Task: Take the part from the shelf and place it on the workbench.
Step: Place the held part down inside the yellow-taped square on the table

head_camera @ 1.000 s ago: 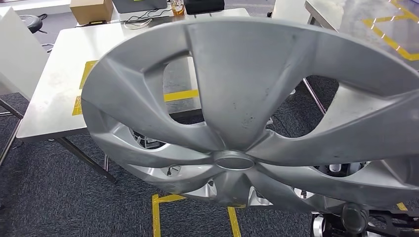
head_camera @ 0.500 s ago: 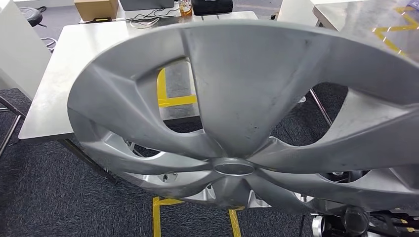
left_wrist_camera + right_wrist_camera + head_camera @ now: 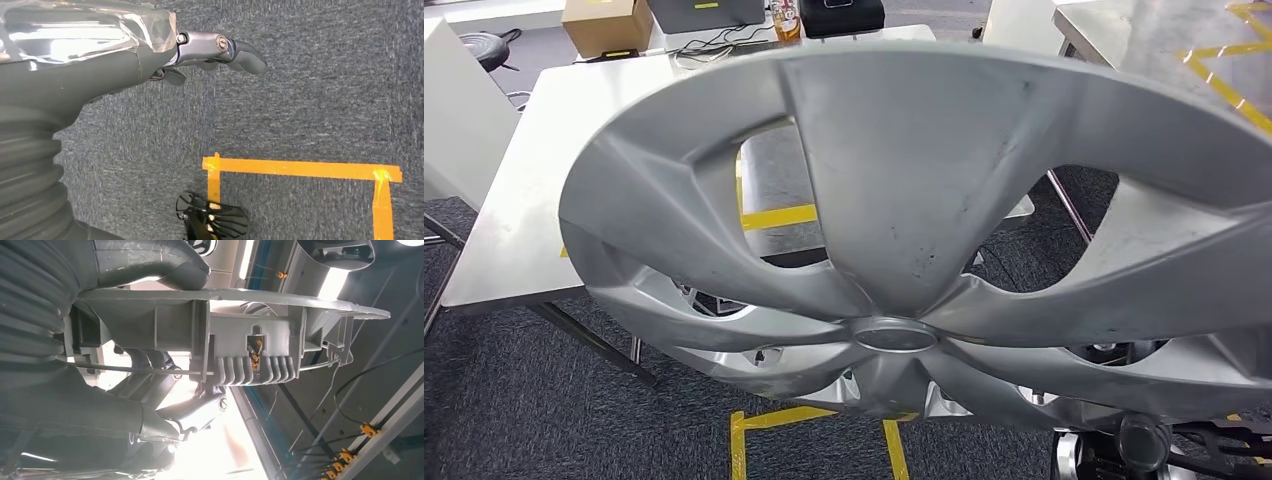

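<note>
Between the earlier frames and this one the whole head view shifted, so I read it as the camera moving: the workbench (image 3: 544,160) slid a little in the picture while the wheel cover (image 3: 904,230) kept its place close under the lens.

My right hand (image 3: 150,390) was clamped on the cover's rim, thumb on one face and darker fingers on the ribbed back, as the right wrist view showed. My left hand (image 3: 210,55) held nothing, fingers loosely apart over the grey carpet (image 3: 325,100) and orange floor tape (image 3: 300,169).

The cover was in the air, tilted, its hub cap (image 3: 894,335) at about 6 o'clock from the picture's middle and the bench behind it from 9 to 12 o'clock.

I judged this the carry step; next I would need to close on the bench and lower the cover flat.

The cover hid most of the bench, and its right edge was cut off. A cardboard box (image 3: 604,25) sat at 11 o'clock.
</note>
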Robot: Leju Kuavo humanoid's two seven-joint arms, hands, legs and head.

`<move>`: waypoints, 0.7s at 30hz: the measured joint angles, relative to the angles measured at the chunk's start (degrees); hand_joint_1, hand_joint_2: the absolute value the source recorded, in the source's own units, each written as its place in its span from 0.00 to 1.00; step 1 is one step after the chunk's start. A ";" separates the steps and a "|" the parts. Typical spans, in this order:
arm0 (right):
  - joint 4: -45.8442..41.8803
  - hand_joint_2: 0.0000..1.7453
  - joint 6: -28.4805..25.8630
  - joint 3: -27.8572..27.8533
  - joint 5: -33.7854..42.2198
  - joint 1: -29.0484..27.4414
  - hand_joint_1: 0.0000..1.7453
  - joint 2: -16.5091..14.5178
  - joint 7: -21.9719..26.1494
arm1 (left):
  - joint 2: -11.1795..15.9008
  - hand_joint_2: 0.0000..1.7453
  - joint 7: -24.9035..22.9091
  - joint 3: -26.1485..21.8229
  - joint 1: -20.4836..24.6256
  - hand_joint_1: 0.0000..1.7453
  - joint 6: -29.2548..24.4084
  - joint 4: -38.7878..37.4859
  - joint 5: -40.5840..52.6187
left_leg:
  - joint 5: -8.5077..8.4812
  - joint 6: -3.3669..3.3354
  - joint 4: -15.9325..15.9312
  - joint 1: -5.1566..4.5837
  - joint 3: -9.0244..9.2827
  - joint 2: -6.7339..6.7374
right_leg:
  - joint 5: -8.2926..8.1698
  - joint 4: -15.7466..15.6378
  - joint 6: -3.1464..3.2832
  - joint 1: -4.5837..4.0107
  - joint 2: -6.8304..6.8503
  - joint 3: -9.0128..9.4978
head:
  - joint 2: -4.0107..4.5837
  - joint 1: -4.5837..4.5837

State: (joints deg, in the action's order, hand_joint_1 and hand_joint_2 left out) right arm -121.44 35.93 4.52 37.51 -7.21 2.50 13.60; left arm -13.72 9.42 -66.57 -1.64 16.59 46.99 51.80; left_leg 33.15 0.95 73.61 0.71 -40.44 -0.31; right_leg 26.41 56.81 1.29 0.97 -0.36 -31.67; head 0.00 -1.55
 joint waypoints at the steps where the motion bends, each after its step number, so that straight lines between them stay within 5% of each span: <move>1: 0.00 1.00 -0.03 0.00 -0.04 0.01 0.98 0.00 -0.03 | 0.00 1.00 0.00 -0.01 0.00 0.00 0.01 -0.07 0.00 | -2.02 -0.10 -1.87 0.02 0.27 0.00 | 0.33 0.00 -0.07 -0.02 -0.07 0.49 | 0.00 0.00; 4: -0.01 1.00 -0.23 0.00 -0.14 0.26 0.98 -0.08 -0.07 | 0.17 1.00 0.00 -0.04 0.05 0.00 0.02 -0.13 0.02 | -8.55 -1.07 -12.97 -0.30 4.52 0.04 | 1.40 -0.06 -0.52 -0.23 -0.21 1.84 | 0.00 0.03; 9: -0.21 1.00 -0.63 0.03 -0.19 0.64 0.98 -0.32 -0.35 | 0.35 1.00 0.05 -0.08 0.13 0.00 0.00 -0.21 0.33 | -8.67 -2.54 -16.72 -0.65 6.68 0.12 | 2.55 0.22 -1.93 -0.30 -0.20 2.09 | -0.01 0.09; 11: -0.37 1.00 -0.67 0.03 -0.16 0.71 0.98 -0.31 -0.43 | 0.26 1.00 0.10 -0.09 0.12 0.00 -0.01 -0.27 0.35 | -8.78 -3.13 -17.58 -0.38 7.78 0.12 | 4.16 4.50 -1.98 -0.28 -0.09 -0.10 | -0.01 0.21; 13: -0.42 1.00 -0.67 0.03 -0.09 0.71 0.98 -0.27 -0.46 | 0.19 1.00 0.13 -0.08 0.15 0.00 -0.01 -0.34 0.38 | -8.41 -3.51 -17.65 -0.51 8.21 0.10 | 6.64 12.38 -1.92 -0.19 -0.08 -4.97 | 0.00 0.28; 15: -0.41 1.00 -0.67 0.04 -0.06 0.64 0.98 -0.22 -0.48 | 0.14 1.00 0.13 -0.08 0.13 0.00 -0.01 -0.40 0.40 | -7.83 -3.55 -17.61 -0.58 8.74 -0.01 | 6.84 16.72 -2.48 -0.06 -0.06 -8.64 | 0.00 0.27; 16: -0.41 1.00 -0.67 0.04 -0.06 0.64 0.98 -0.19 -0.49 | 0.10 1.00 0.13 -0.08 0.09 0.00 -0.01 -0.42 0.42 | -7.47 -3.47 -17.58 -0.57 9.18 -0.10 | 5.42 15.53 -3.02 0.00 -0.04 -8.79 | 0.00 0.28; 18: -0.41 1.00 -0.67 0.06 -0.05 0.67 0.98 -0.10 -0.48 | -0.01 1.00 0.13 -0.11 0.02 0.00 -0.01 -0.45 0.42 | -6.61 -3.13 -17.49 -0.57 10.18 -0.28 | 0.86 7.57 -3.92 0.08 0.16 -5.98 | 0.00 0.31; 21: -0.42 1.00 -0.67 0.10 0.01 0.71 0.98 -0.03 -0.42 | -0.08 1.00 0.14 -0.14 0.03 0.00 -0.01 -0.46 0.42 | -5.07 -2.26 -17.19 -0.94 10.92 -0.44 | -2.25 0.16 -2.76 -0.15 0.41 -2.42 | 0.00 0.24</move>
State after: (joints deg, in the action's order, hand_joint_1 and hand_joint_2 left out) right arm -121.86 35.26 4.62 37.52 -6.50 2.47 13.18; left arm -13.80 9.56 -66.71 -1.61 16.59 46.53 52.22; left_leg 28.09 -1.31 56.42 -0.23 -29.52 -0.75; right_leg 24.17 56.97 -1.48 0.82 0.05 -34.08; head 0.00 -1.31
